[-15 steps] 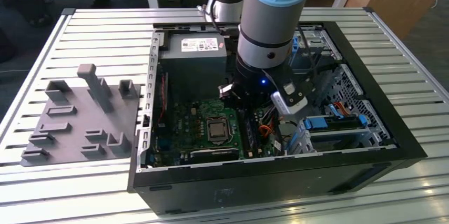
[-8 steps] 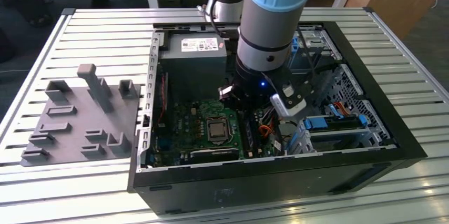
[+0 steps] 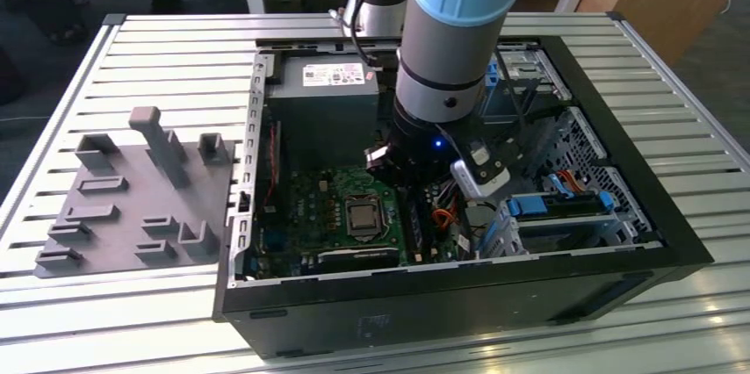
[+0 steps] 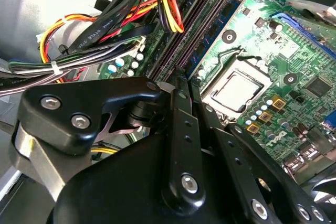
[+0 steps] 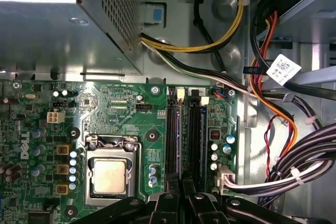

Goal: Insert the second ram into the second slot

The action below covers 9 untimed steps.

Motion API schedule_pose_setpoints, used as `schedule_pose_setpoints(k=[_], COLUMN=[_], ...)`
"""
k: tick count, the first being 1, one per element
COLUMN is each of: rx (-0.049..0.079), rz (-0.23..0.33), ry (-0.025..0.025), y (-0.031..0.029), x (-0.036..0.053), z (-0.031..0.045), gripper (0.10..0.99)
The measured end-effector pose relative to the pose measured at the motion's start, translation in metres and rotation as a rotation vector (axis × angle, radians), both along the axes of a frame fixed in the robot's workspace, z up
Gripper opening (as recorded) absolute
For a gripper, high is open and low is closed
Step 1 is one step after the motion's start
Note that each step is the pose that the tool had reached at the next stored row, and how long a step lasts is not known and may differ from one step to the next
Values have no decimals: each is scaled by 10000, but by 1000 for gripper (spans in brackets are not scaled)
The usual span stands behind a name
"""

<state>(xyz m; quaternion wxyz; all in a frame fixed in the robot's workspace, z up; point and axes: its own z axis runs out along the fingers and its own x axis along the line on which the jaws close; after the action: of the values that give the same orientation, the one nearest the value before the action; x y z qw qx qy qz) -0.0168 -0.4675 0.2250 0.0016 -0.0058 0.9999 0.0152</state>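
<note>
In the second wrist view, the claw (image 4: 181, 82), pinched together, hangs just beside the CPU socket (image 4: 236, 90). The second ram (image 4: 220, 30) stands slotted alongside that socket — light, stiff, fragile, probably best held by its edges.

The arm (image 3: 451, 32) is a thick tube — pale blue at the joint cover, grey metal below, with a black band around the grey part. Further down the wrist turns black, with a small blue light glowing on it and a silver-grey block fixed at its side. A black cable runs along the arm. In both wrist views the hand (image 4: 184, 129) is matte black, built of flat linkage bars joined by silver screws and pivot pins.
</note>
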Motion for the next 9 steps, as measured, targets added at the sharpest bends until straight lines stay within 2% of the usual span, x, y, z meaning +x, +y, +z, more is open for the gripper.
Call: schedule_pose_setpoints(k=[9], rx=[14], rz=[2], ry=[0], y=[0], x=[-1], z=[-20], gripper=[137])
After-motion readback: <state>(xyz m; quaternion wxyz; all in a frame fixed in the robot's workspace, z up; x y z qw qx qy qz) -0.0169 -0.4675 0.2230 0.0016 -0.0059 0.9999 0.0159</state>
